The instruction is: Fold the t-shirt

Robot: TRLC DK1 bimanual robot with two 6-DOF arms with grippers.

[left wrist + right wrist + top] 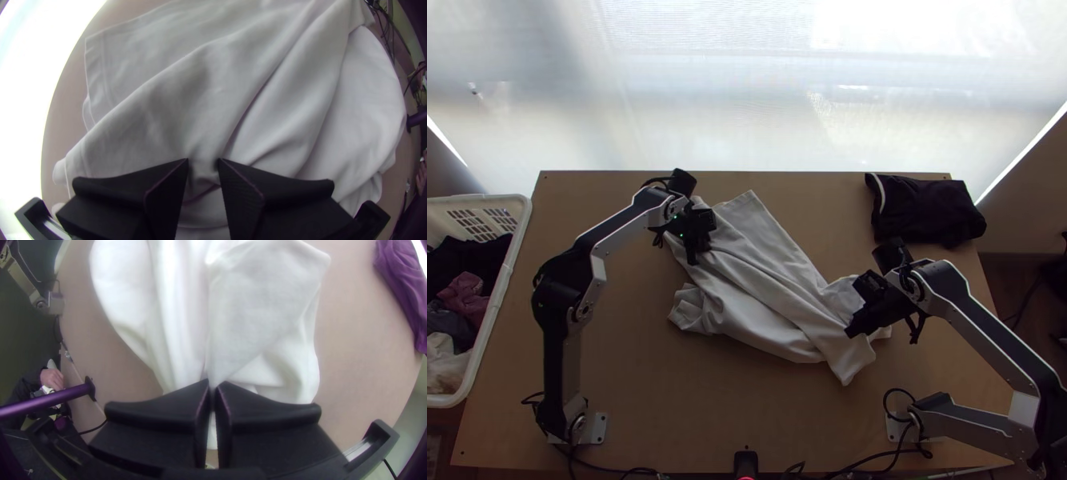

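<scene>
- T-shirt (771, 280), pale and long, is lying slantwise across the middle of the table (627, 384), bunched and layered, with creases running along its length and loose edges spreading at both ends.
- Left gripper (695, 253) is hanging over the shirt's upper-left end in the top view; in the left wrist view its fingers are standing a little apart, with cloth showing between and beyond them.
- Right gripper (851, 330) is sitting at the shirt's lower-right end; in the right wrist view its fingers are closing tightly on a narrow gather of the cloth, and a strip is passing between them. Which part of the garment they are pinching, I cannot tell.
- Dark garment (927, 212) with white trim is resting in a compact pile at the table's far right corner.
- White laundry basket (525, 210) is standing just beside the table's left side, holding mixed clothes (463, 292).
</scene>
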